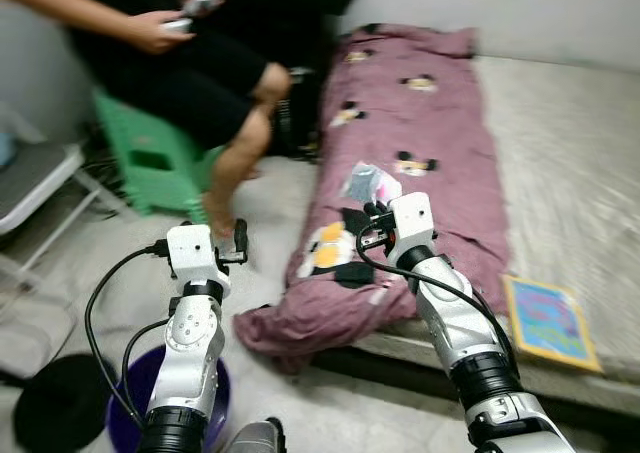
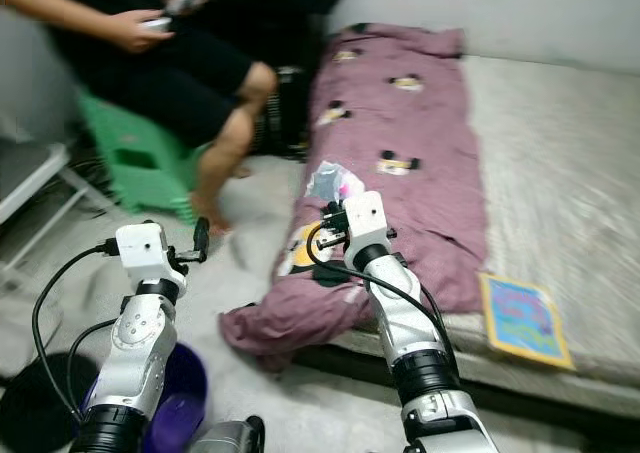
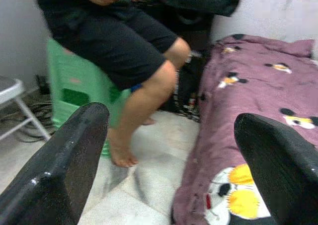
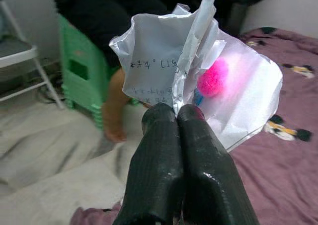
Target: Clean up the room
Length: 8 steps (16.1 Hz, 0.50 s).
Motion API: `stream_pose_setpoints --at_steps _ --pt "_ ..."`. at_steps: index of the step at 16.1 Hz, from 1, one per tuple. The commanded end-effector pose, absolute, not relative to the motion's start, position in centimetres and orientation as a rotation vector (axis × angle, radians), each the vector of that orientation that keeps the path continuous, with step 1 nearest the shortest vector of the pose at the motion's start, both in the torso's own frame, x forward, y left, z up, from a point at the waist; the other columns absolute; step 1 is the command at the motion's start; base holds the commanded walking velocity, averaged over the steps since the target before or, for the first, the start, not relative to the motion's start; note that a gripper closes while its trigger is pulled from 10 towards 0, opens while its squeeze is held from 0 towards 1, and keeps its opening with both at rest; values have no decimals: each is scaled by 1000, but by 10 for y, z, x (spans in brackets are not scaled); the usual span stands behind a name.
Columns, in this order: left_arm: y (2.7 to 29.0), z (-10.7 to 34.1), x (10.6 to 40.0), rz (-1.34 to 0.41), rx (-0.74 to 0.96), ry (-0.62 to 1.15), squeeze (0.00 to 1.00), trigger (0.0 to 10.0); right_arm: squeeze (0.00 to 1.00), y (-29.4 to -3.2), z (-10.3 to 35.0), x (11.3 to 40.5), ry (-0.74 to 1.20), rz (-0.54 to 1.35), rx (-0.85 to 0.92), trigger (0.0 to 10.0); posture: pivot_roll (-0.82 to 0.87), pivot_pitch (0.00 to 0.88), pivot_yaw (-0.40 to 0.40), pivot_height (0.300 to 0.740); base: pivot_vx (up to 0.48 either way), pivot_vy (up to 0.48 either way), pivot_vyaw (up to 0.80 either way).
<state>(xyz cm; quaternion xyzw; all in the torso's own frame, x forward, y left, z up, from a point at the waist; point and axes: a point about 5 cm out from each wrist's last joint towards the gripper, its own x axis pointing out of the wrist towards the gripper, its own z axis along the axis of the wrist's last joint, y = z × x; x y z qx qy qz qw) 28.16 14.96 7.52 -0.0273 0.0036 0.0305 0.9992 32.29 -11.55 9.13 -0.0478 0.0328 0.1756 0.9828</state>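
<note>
Right gripper (image 4: 176, 116) is pinching a plastic bag (image 4: 198, 71) mid-frame above the blanket (image 1: 420, 143); the purple bin (image 2: 180, 403), seemingly its destination, is lying lower left, beneath the spread left gripper (image 1: 238, 239).

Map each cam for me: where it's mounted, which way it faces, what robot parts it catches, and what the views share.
Left eye view: head, facing forward and down at the mauve cartoon-print blanket on the bed; both silver arms show.
Right eye view: same scene, head stereo partner; the colourful flat picture book lies on the mattress.
Left wrist view: along the open left hand toward the seated person's leg and green plastic stool.
Right wrist view: along the right hand, shut on a clear crinkled plastic bag.
Shared: both wrist views show stool and blanket.
</note>
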Motion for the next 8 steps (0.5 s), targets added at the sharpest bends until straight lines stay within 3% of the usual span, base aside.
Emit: stream_pose_setpoints --at_steps 1,8 --pt "151 78 280 67 -36 -3 0 10000 0 -116 94 321 49 361 -99 10000 -55 0 26 740 0 0 800" --pt "164 74 272 93 -14 13 0 10000 0 -111 93 318 44 381 -94 10000 -33 0 21 740 0 0 800"
